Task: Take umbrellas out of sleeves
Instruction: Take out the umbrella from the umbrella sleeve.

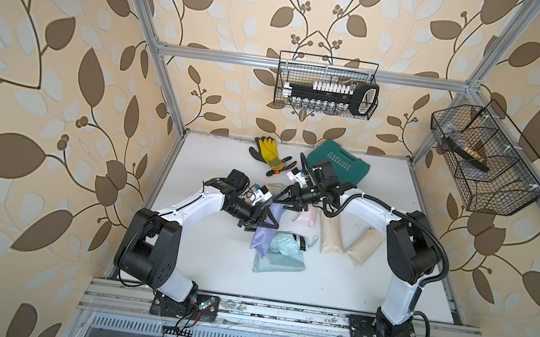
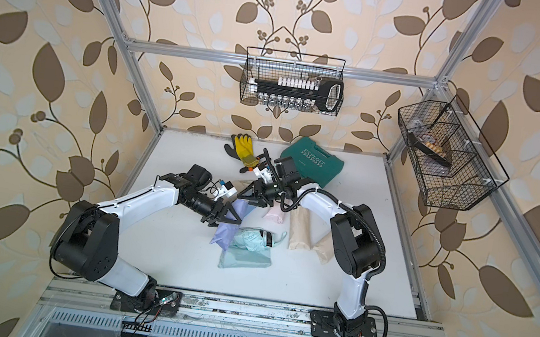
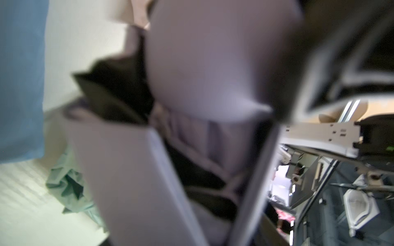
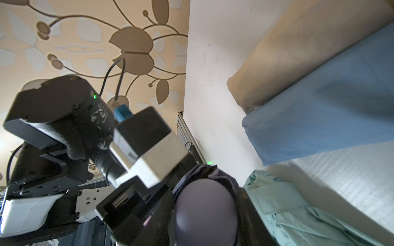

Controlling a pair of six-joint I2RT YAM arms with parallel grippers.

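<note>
**Spotter:** Where is the lilac one, from above?

**Operator:** In both top views the lilac sleeve (image 1: 261, 241) is held up just left of centre above the white table (image 1: 218, 177), slanting up toward the right gripper (image 1: 283, 203). The left gripper (image 1: 263, 223) hangs over its middle. Just right of it the mint umbrella (image 1: 287, 243) lies crinkled on its flat mint sleeve (image 1: 279, 265), already out.

**Spotter:** Is the left one holding?

**Operator:** I cannot tell whether it grips or is let go. The left wrist view is blurred. I see the sleeve's smooth panel at lower centre and its dark mouth agape at centre left. The lilac umbrella (image 3: 213, 64) fills the upper middle: a rounded handle with pleated cloth below it, partly inside the sleeve. One dark finger (image 3: 255, 181) runs down the right; the other is hidden.

**Spotter:** And the right?

**Operator:** In the right wrist view, at bottom centre, my right jaws are clamped on that smooth egg-shaped handle. A blue sleeve (image 4: 319, 117) and a beige sleeve (image 4: 298, 53) lie at upper right, plump, so full, I judge.

**Spotter:** How will it handle?

**Operator:** Light, I judge. The handle is hard and slick, and it is the only stiff hold. The sleeve is thin, slippery cloth, so I would pinch it low, away from the mouth, and pull the two straight apart, or it bunches.
</note>
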